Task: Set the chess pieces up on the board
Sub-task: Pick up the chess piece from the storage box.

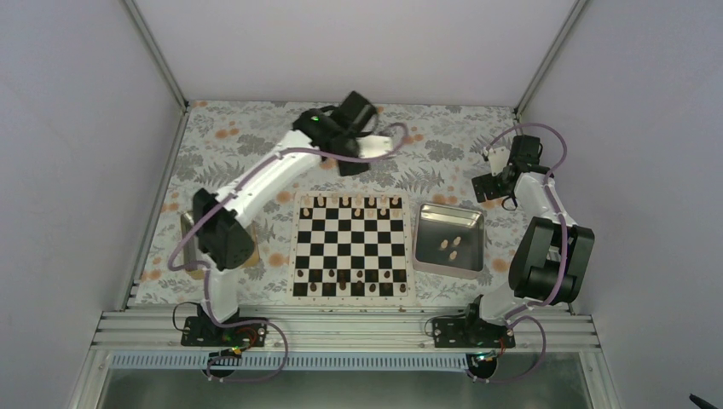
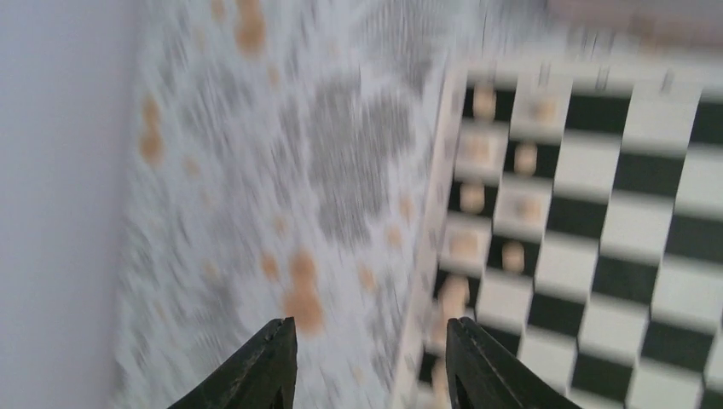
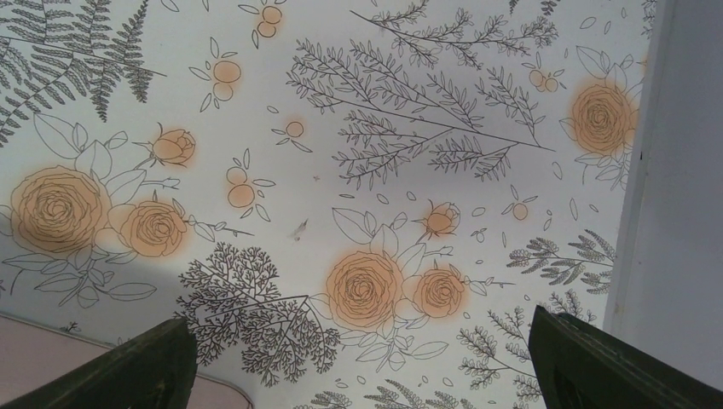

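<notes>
1. Top view: the board (image 1: 349,247) lies flat between the arms. Tan chess pieces (image 1: 345,203) stand upright along its far rows, with three more in the tray (image 1: 426,260) just right of it.
2. Left wrist view: the left gripper (image 2: 368,328) has its jaws parted and empty, over blurred cloth (image 2: 341,170) beside the board's edge.
3. Right wrist view: the right gripper (image 3: 358,324) has its jaws spread wide and empty, above the cloth.

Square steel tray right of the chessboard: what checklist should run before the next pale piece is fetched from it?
1. Left end effector empty: ok, jaws apart, nothing between.
2. Right end effector open, empty: ok.
3. Pale tan wooden chess pieces in the square steel tray: ok, three lie loose.
4. Free squares on the black-and-white checkered board, far rows: cannot tell, too small.
5. Left wrist view sharp: not ok, blurred.
</notes>
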{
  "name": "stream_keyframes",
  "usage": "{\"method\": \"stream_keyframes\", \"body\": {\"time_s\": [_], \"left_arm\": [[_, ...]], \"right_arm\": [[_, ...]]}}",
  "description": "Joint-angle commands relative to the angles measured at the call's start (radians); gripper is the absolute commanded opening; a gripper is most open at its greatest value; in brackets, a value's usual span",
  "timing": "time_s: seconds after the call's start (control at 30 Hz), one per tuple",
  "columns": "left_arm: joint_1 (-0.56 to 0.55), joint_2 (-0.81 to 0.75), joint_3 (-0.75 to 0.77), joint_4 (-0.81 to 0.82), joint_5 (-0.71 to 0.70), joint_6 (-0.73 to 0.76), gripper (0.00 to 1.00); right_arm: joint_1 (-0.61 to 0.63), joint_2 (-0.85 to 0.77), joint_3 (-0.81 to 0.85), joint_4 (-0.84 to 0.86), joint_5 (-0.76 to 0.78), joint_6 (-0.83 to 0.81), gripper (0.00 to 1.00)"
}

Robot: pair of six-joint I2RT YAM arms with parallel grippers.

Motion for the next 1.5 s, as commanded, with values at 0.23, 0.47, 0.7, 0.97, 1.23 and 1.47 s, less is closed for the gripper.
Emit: {"method": "stream_keyframes", "body": {"time_s": [0.23,0.47,0.7,0.97,1.23,1.47], "left_arm": [[-0.293,0.514,0.614,-0.036,0.057,-0.038,0.49],[-0.349,0.621,0.600,0.085,0.155,-0.055,0.52],[-0.370,0.681,0.608,0.128,0.216,-0.063,0.53],[-0.400,0.680,0.584,0.115,0.270,-0.020,0.52],[-0.418,0.708,0.569,0.096,0.274,0.006,0.48],[-0.426,0.717,0.555,0.084,0.276,0.020,0.48]], "right_arm": [[-0.030,-0.017,0.019,0.017,0.009,0.017,1.00],[-0.044,-0.003,0.016,0.018,0.003,0.012,1.00],[-0.044,0.000,0.013,0.016,-0.005,0.005,1.00],[-0.044,0.003,0.009,0.014,-0.015,-0.003,1.00],[-0.045,-0.002,0.006,0.009,-0.022,-0.006,1.00],[-0.044,-0.001,0.006,0.005,-0.027,-0.009,1.00]]}}
